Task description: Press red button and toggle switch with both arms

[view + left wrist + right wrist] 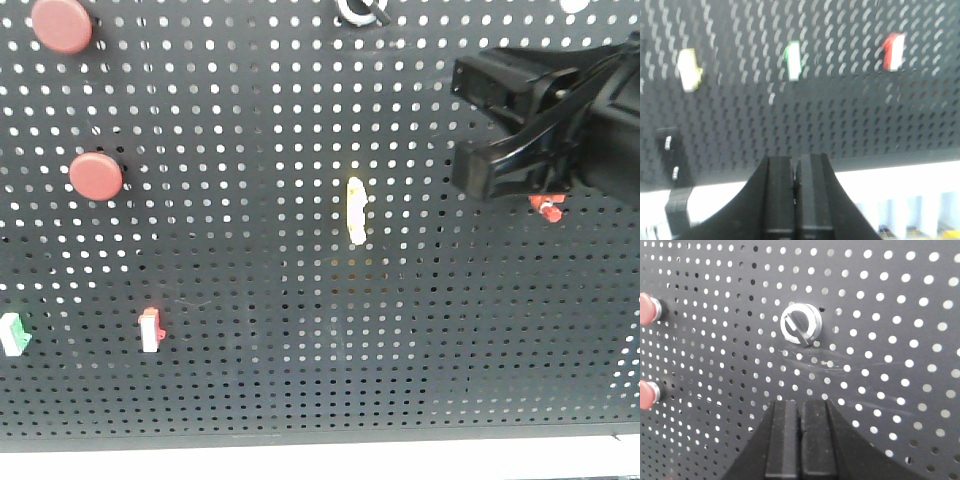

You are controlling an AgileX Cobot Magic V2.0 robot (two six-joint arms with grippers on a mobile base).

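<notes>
The small red toggle switch [547, 207] sits on the black pegboard [300, 350] at the right. My right gripper [480, 170] is in front of the board, not touching it, and the arm covers the switch's top. In the right wrist view the right gripper [800, 404] is shut and empty, in front of the board; the toggle is hidden there. Two round red buttons [96, 177] [60, 25] are at the upper left, and both show in the right wrist view [646, 392] [647, 309]. My left gripper [796, 162] is shut and empty, by the board's bottom edge.
A slim yellow switch [355, 210] is at mid-board. A red-and-white rocker [150, 330] [893, 51] and a green-and-white rocker [12, 335] [793, 60] sit low on the left, with a pale yellow rocker [689, 70] beside them. A silver rotary knob [800, 324] [360, 10] is at the top.
</notes>
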